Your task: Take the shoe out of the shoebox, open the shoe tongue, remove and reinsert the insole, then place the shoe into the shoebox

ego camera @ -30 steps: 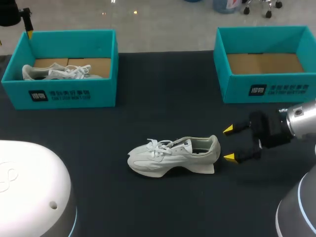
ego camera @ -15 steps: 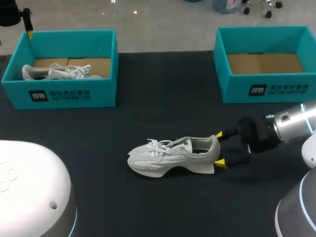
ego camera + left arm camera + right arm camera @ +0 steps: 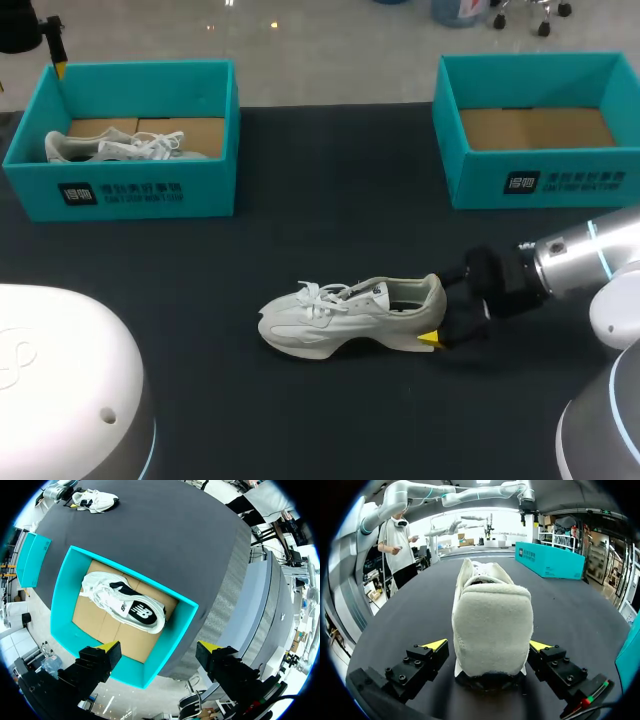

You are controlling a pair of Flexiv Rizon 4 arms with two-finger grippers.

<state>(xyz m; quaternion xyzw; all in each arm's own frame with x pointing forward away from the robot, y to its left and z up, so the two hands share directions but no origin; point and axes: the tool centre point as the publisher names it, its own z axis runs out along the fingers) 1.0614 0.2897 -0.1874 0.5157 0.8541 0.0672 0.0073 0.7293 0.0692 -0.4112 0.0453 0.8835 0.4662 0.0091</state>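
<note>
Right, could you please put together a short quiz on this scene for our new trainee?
1. True or false: the white lace-up shoe on the black table lies inside a box.
2. Which part of that shoe sits between the right gripper's fingers? A) toe B) heel C) laces
3. Fill in: the left gripper hangs over the teal cardboard shoebox holding the second white shoe; its fingers are ____.
Key: 1 false; 2 B; 3 open.
</note>
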